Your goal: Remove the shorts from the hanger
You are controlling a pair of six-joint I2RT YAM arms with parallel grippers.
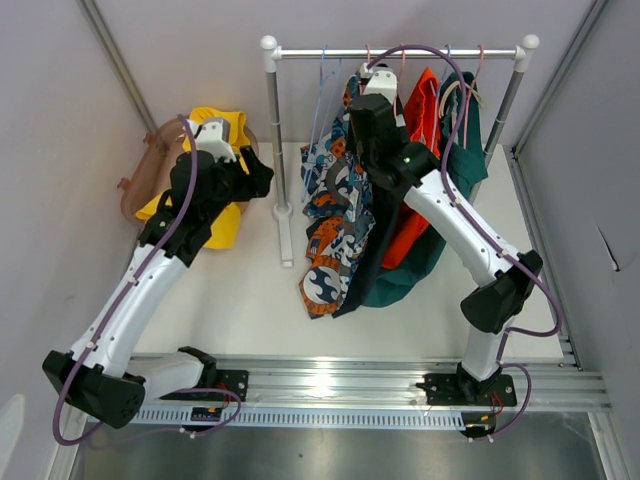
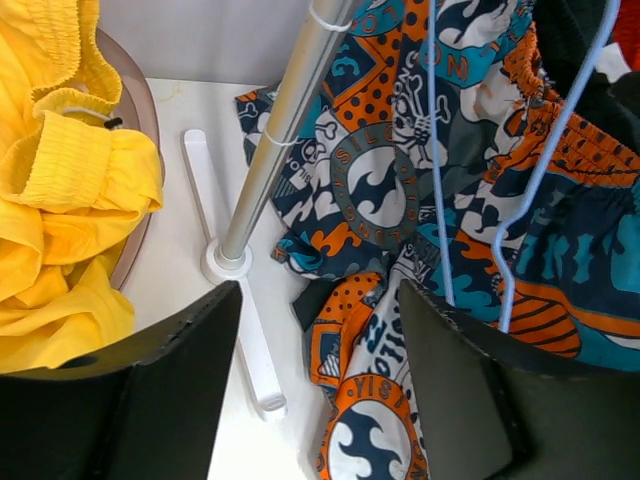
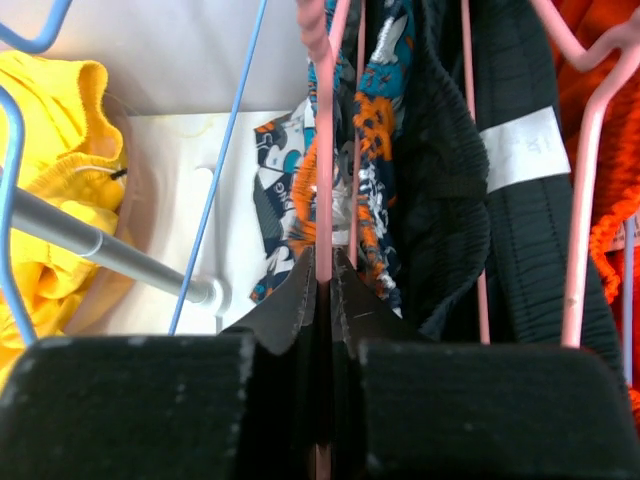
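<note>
1. White surface (image 1: 250,290) bearing a rack; patterned shorts (image 1: 335,230), dark shorts (image 3: 450,150), orange-red shorts (image 1: 408,235) and teal shorts (image 1: 410,280) hang from its rail (image 1: 400,52);
2. yellow shorts (image 2: 60,200) lie in the basket (image 1: 140,170), far left;
3. right gripper (image 3: 325,290): jaws clamped on a pink hanger (image 3: 323,150);
4. left gripper (image 2: 318,300): jaws apart, empty, near the rack post (image 2: 270,150).

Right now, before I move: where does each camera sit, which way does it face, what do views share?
Top external: above and behind, looking down on table, rack, left arm, right arm.
Left wrist: on the left arm, looking past the open left gripper at rack post and patterned shorts.
Right wrist: facing the black shorts; right gripper shut on a pink hanger.
Shared: both wrist views show the yellow shorts.
</note>
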